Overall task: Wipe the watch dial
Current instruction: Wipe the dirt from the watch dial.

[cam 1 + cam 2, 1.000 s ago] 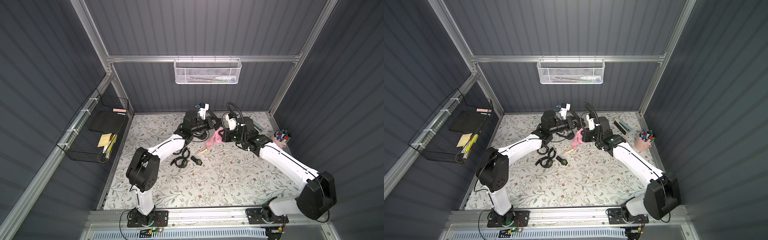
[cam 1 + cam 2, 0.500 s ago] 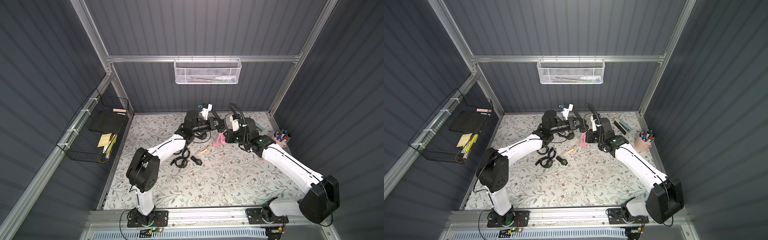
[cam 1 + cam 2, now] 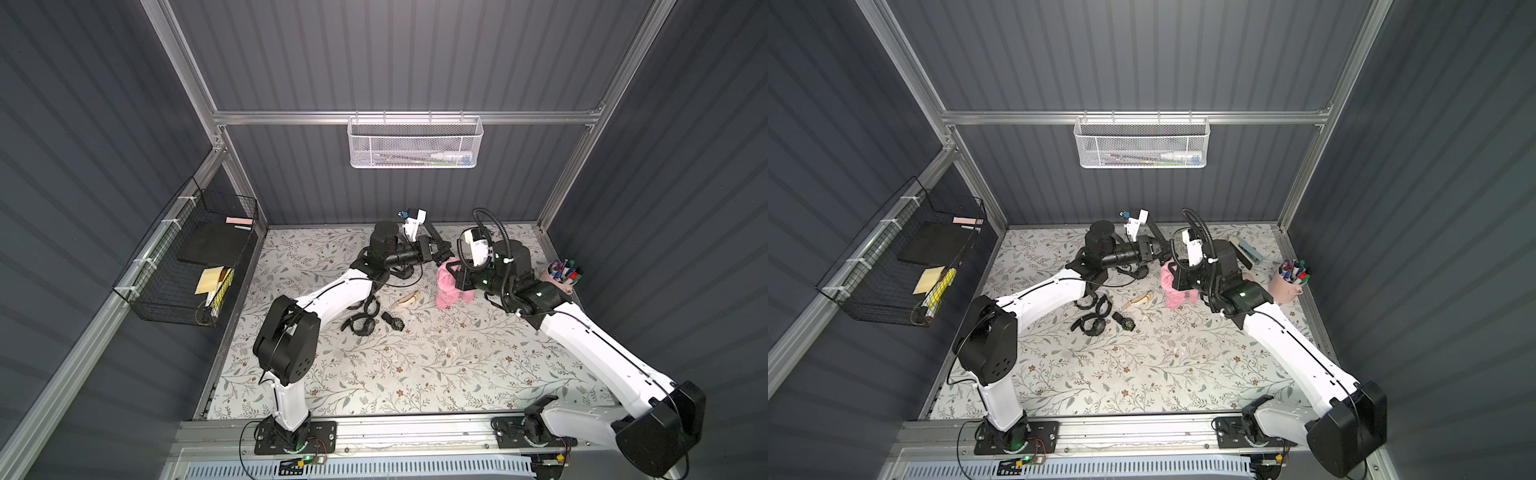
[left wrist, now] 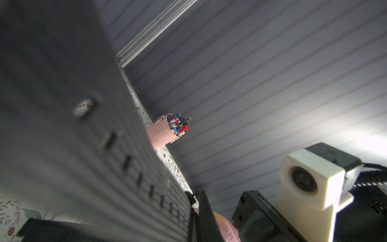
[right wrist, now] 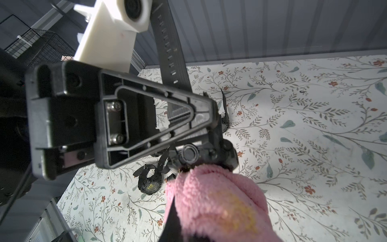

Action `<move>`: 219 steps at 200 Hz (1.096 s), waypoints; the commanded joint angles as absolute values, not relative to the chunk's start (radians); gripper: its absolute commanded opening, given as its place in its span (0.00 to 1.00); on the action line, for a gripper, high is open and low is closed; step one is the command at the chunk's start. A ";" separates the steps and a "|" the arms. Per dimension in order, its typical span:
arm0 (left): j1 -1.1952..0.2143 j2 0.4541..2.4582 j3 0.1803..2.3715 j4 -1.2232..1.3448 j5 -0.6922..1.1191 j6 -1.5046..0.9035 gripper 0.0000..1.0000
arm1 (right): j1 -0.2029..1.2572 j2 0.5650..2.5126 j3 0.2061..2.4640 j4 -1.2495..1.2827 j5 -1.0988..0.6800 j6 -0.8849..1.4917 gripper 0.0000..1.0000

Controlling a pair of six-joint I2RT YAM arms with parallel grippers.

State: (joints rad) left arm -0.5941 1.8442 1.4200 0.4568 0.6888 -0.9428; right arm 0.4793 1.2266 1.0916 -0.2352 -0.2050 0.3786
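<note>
Above the far middle of the surface (image 3: pixel 457 365): cloth on watch, hold looks marginal

Risk, judged: the watch (image 5: pixel 201 155) is held by its strap (image 5: pixel 167 52) alone, so a firm push from the cloth (image 5: pixel 215 199) could pivot the case or pull the strap loose, dropping it among the spare watches (image 3: pixel 359 326) below. Dial hidden; contact may be on the case side only.

Left end effector (image 3: pixel 442 254): clamped on the strap beside the case. Right end effector (image 3: pixel 459 277): closed on the cloth, which touches the case.

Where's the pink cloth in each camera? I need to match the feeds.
Both top views: pink cloth just right of centre, where the arms meet.
Left wrist: a sliver at the bottom edge.
Right wrist: large, low centre, meeting the watch.
Shared landmark: the watch strap.
</note>
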 commanded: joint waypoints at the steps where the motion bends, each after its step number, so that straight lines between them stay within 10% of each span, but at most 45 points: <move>1: -0.604 1.847 1.414 0.489 0.682 -0.952 0.00 | 0.483 1.279 1.144 -0.152 -0.195 0.359 0.00; 219: -0.604 1.819 1.462 0.482 0.736 -1.002 0.00 | 0.514 1.516 1.218 -0.237 -0.060 0.371 0.00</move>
